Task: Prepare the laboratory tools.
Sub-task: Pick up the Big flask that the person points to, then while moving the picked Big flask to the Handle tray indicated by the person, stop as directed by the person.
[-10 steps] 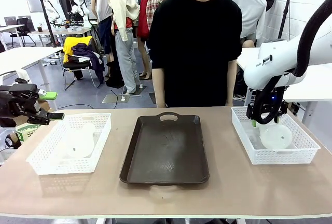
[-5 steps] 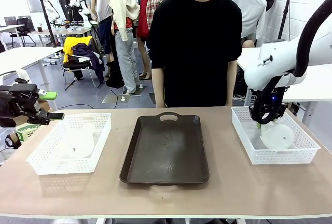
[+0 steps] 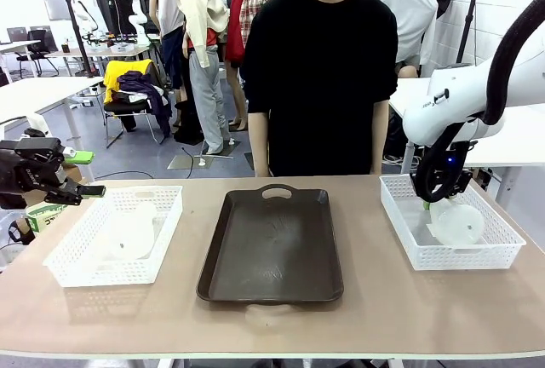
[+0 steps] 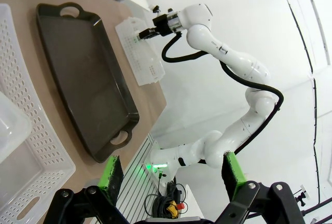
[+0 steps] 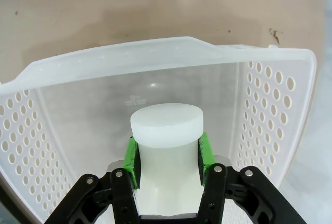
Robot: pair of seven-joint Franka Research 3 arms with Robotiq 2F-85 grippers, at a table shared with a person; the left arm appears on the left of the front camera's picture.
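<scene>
right wrist view: right gripper (image 5: 167, 154) clamped on the neck of the right flask (image 5: 166, 123), inside the right basket (image 5: 270, 110).
front view: left flask (image 3: 128, 232) sits in the left basket (image 3: 77, 257); dark tray (image 3: 271, 249) lies between the two baskets.
left wrist view: left gripper (image 4: 171, 175) spread wide, holding nothing, beside the left basket.

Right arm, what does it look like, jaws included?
The right arm is white with rounded segments and small dark lettering too small to read. A thick black hose runs along it. Its jaws are black with silver bolts and green pads.
</scene>
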